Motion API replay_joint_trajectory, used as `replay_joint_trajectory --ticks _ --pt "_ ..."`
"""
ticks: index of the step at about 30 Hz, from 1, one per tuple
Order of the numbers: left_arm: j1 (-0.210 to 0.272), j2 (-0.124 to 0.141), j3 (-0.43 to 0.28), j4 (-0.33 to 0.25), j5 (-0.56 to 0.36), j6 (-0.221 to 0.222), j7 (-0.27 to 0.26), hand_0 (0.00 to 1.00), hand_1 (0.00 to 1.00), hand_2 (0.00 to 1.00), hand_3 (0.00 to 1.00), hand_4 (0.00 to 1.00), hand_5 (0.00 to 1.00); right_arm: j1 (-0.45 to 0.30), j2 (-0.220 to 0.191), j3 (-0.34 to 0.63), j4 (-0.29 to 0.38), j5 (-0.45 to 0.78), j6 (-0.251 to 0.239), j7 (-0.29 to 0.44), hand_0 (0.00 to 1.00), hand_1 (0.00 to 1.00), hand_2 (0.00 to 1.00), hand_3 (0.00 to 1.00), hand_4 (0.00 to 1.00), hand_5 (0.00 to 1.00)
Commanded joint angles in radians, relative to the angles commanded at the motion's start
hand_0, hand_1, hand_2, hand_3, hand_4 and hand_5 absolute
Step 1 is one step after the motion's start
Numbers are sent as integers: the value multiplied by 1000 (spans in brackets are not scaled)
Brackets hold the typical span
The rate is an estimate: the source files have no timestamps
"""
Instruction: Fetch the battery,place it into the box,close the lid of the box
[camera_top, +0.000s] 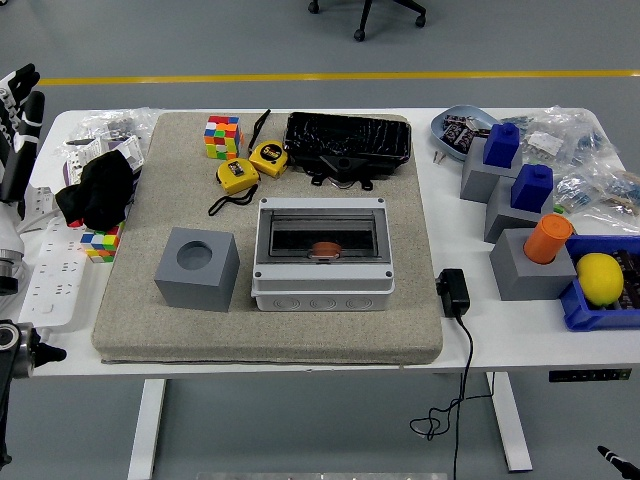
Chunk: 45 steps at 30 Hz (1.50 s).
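The grey box (320, 282) stands mid-table on the beige mat (400, 330). Its dark see-through lid (321, 235) lies flat over the top. Through the lid a small orange-brown object (323, 250) shows inside; I cannot tell for sure whether it is the battery. My left hand (20, 112) is at the far left edge, well away from the box, with its fingers straight and holding nothing. The right hand does not show; only a thin black tip pokes in at the bottom right corner.
A grey cube with a round hole (197, 267) sits left of the box. Behind it lie two yellow tape measures (250, 167), a puzzle cube (223, 136) and a black tray (348, 145). A black cloth (100, 190) and power strip (50, 275) lie left; a power adapter (452, 292), grey blocks, an orange cylinder (548, 238) and a lemon (600, 277) lie right.
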Motion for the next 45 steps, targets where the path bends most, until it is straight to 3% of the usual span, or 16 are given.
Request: replay_joint_trajectory --ticks 5,6,9,15,23,28,33,35,36,41,42,45 --pt "-12 9 13 -7 -4 13 -7 849 911 845 816 998 961 39 -16 -67 2 38 -55 28 500 342 306 194 849 507" --pt "-17 11 17 -7 -3 14 -9 843 907 839 808 998 948 47 -20 -80 5 48 -68 36 379 225 220 122 686 461" --pt "-33 13 24 -10 11 27 -16 843 907 839 808 998 948 75 -33 -93 18 57 -103 53 379 225 220 122 686 461" --pt "-60 25 22 -9 3 61 -35 841 901 830 790 998 950 136 -52 -113 46 67 -122 60 373 218 214 112 651 446" --pt "-62 14 22 -6 -12 75 -46 835 896 825 783 998 952 134 -49 -96 56 73 -166 78 378 216 210 108 617 426" --pt "-76 26 54 -3 -9 88 -57 826 887 820 778 998 950 136 -50 -138 53 125 -205 98 363 205 205 101 610 431" --pt "-87 32 73 -4 -14 92 -60 822 883 813 774 998 943 144 -45 -152 49 127 -201 81 354 201 206 101 650 442" --pt "-89 27 81 0 -17 90 -59 822 883 813 774 998 943 148 -48 -181 38 139 -172 48 354 201 206 101 650 442" --pt "-88 25 84 1 -17 90 -59 819 882 812 773 998 933 148 -50 -195 35 146 -161 36 408 299 300 202 787 559" --pt "-81 14 110 3 -13 89 -59 819 882 812 773 998 933 117 -54 -280 10 191 -128 -5 408 299 300 202 787 559" --pt "-83 15 117 5 -12 89 -59 817 880 813 771 998 930 108 -56 -301 5 208 -118 -14 582 580 576 507 957 683" --pt "-89 16 129 2 -9 90 -60 817 880 813 771 998 930 85 -57 -301 1 206 -113 -22 582 580 576 507 957 683"
